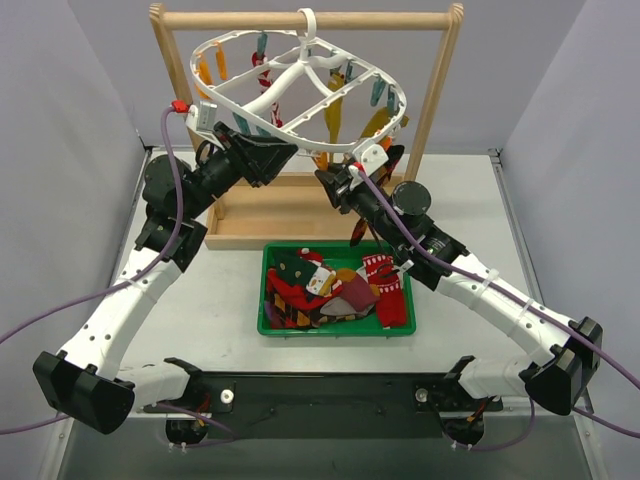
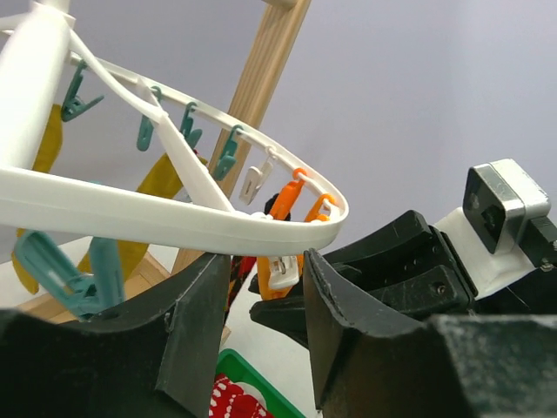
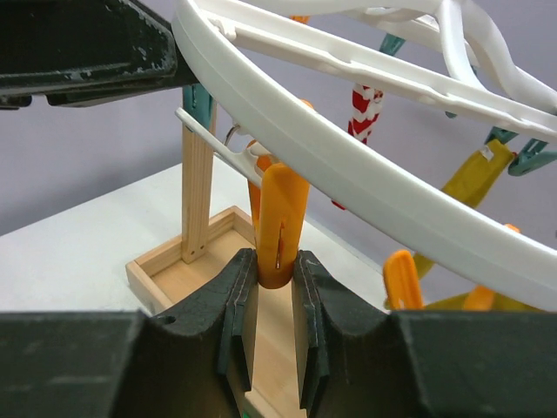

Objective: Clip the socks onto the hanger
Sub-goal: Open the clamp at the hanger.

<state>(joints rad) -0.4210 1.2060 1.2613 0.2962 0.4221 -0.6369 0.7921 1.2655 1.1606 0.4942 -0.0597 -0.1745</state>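
Note:
The white oval hanger [image 1: 300, 75] hangs by its hook from a wooden bar. A red-white striped sock [image 1: 262, 75] and yellow socks [image 1: 335, 115] hang from its clips. More socks [image 1: 335, 290] lie heaped in a green bin. My right gripper [image 3: 277, 266] is shut on the lower end of an orange clip [image 3: 280, 213] under the hanger's near rim [image 3: 348, 165]. My left gripper [image 2: 266, 283] is open just under the near-left rim [image 2: 174, 213], holding nothing. A dark red-patterned strip of fabric [image 2: 238, 272] hangs by the right gripper.
The green bin [image 1: 264, 300] stands in the middle of the table, in front of the wooden rack's base tray [image 1: 250, 215]. The rack's uprights [image 1: 440, 90] and top bar [image 1: 380, 20] frame the hanger. Teal clips [image 2: 65, 279] and orange clips [image 3: 402, 279] dangle around the rim.

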